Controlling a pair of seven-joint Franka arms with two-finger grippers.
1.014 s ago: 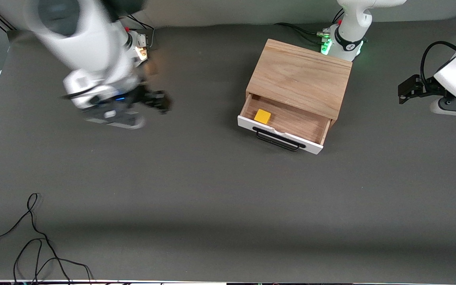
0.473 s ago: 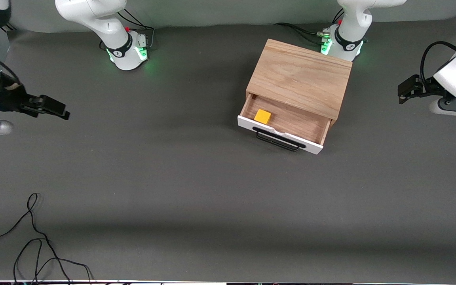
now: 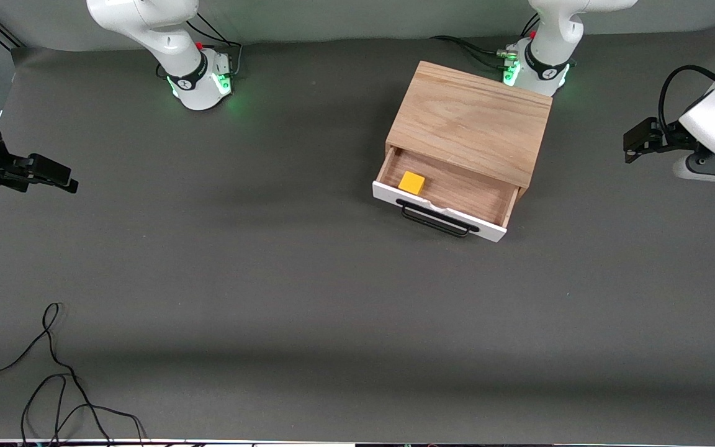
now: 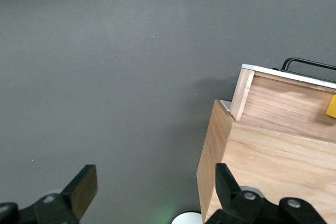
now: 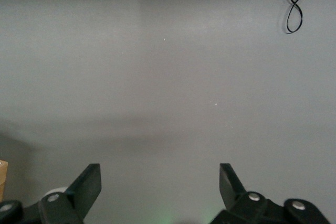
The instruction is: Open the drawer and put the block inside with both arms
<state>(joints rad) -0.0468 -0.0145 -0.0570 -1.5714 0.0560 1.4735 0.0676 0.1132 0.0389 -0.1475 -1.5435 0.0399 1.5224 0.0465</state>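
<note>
The drawer (image 3: 450,197) stands pulled open from the oak-coloured wooden box (image 3: 472,118), its white front and black bar handle (image 3: 437,220) facing the front camera. The yellow block (image 3: 411,182) lies inside the drawer, at the end toward the right arm. My right gripper (image 3: 62,177) is open and empty at the right arm's end of the table, over bare mat (image 5: 160,184). My left gripper (image 3: 634,141) is open and empty beside the box at the left arm's end (image 4: 155,187). The left wrist view shows the box (image 4: 273,177), the drawer's side (image 4: 286,106) and an edge of the block (image 4: 332,106).
A loose black cable (image 3: 53,372) lies on the grey mat near the front camera at the right arm's end; it also shows in the right wrist view (image 5: 296,3). The green-lit arm bases (image 3: 199,84) (image 3: 534,67) stand along the table's back edge.
My right arm has swung away from the table's middle out to its own end, gripper open. The left arm, drawer and block have not moved.
</note>
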